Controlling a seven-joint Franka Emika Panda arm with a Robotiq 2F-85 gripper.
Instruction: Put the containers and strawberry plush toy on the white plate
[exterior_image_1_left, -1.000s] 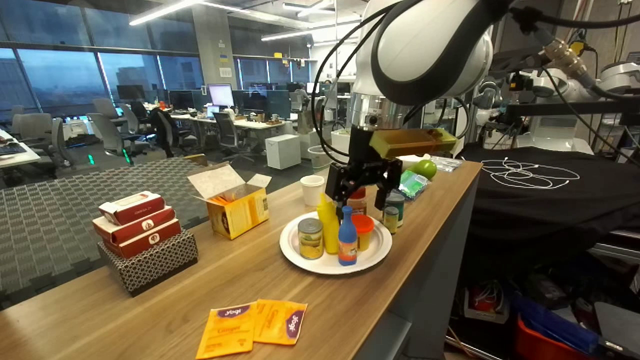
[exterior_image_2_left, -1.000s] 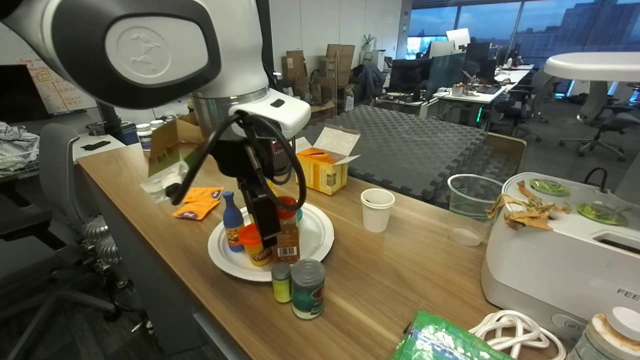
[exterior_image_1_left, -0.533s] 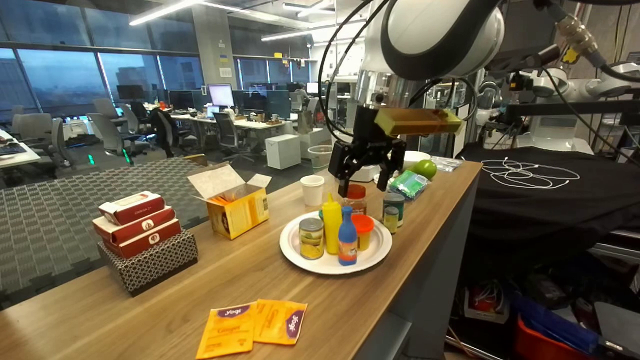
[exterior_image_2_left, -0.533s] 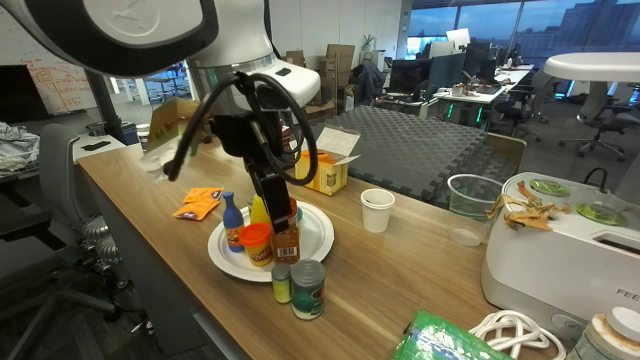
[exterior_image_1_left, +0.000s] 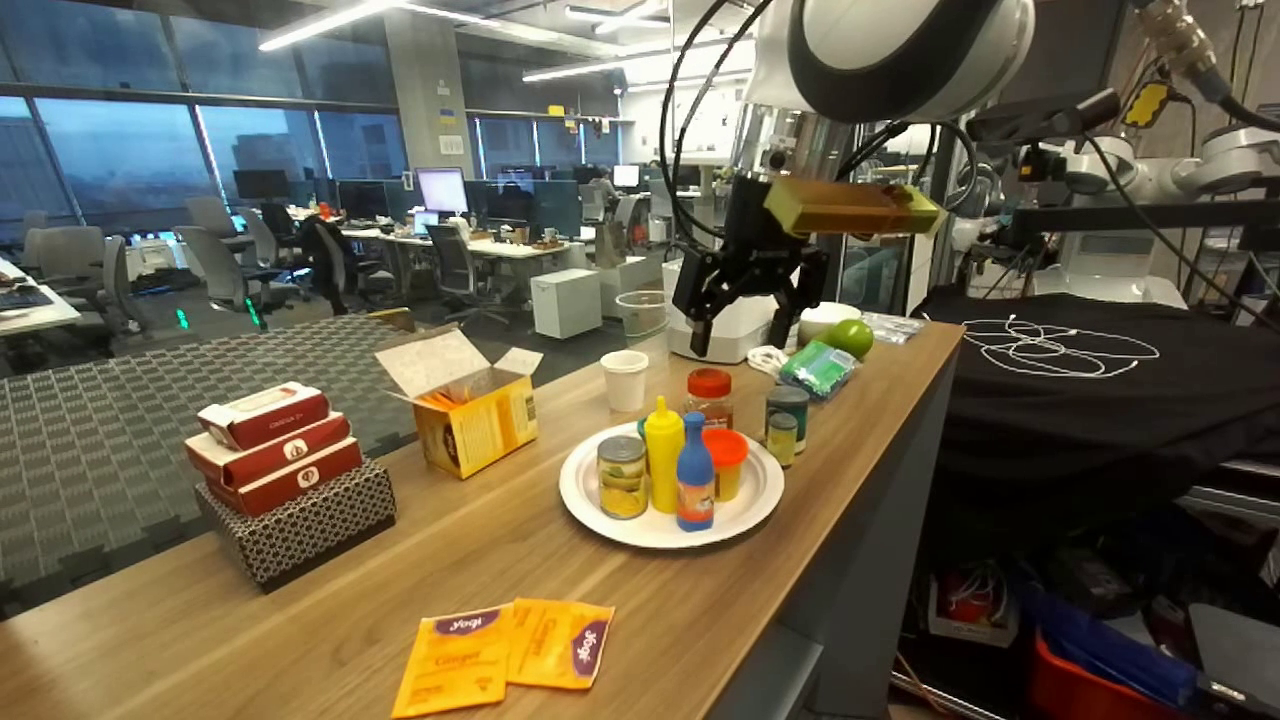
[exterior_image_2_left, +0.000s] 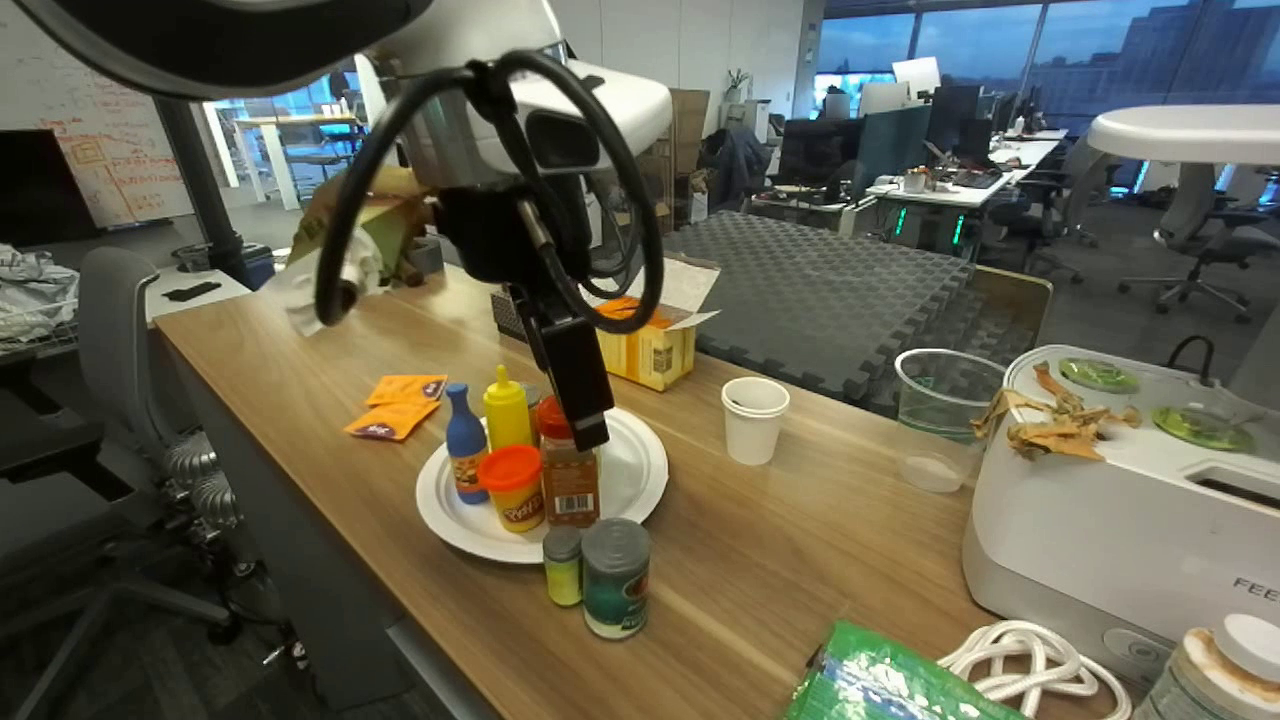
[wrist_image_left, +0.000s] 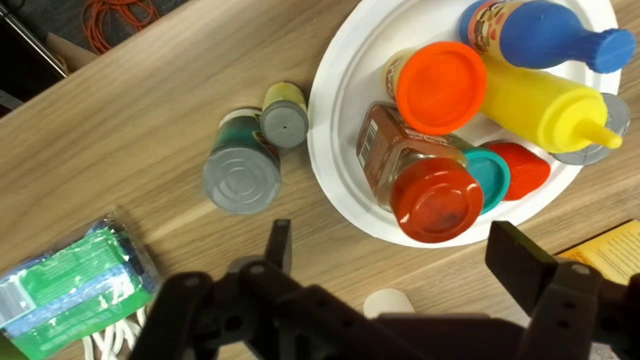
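Up goes the gripper (exterior_image_1_left: 740, 342), higher than a moment ago, fingers (wrist_image_left: 520, 265) spread wide apart! On the white plate (exterior_image_1_left: 745, 506) sit the yellow bottle (exterior_image_1_left: 663, 460), blue bottle (exterior_image_1_left: 695, 478), red-lidded jar (exterior_image_2_left: 572, 475) and orange-lidded tub (exterior_image_2_left: 513, 490), with the strawberry plush toy (wrist_image_left: 527, 172) beside the teal-lidded container (wrist_image_left: 490, 175), while green can (exterior_image_2_left: 615, 580) and small yellow can (exterior_image_2_left: 563, 570) stand just outside on the tabletop (exterior_image_1_left: 680, 610).

orange packets (exterior_image_1_left: 455, 660): "yogi", "Ginger" | top red box (exterior_image_1_left: 262, 415): "OMEGA", rest too small | orange-lidded tub (exterior_image_2_left: 513, 492): "Play-Doh" | white machine (exterior_image_2_left: 1100, 490): "FEE", cut off at view's edge | red-lidded jar (exterior_image_2_left: 571, 488): barcode, digits too small | green can (exterior_image_2_left: 614, 585): lettering too small to read | whiteboard (exterior_image_2_left: 125, 165): red handwriting, unreadable
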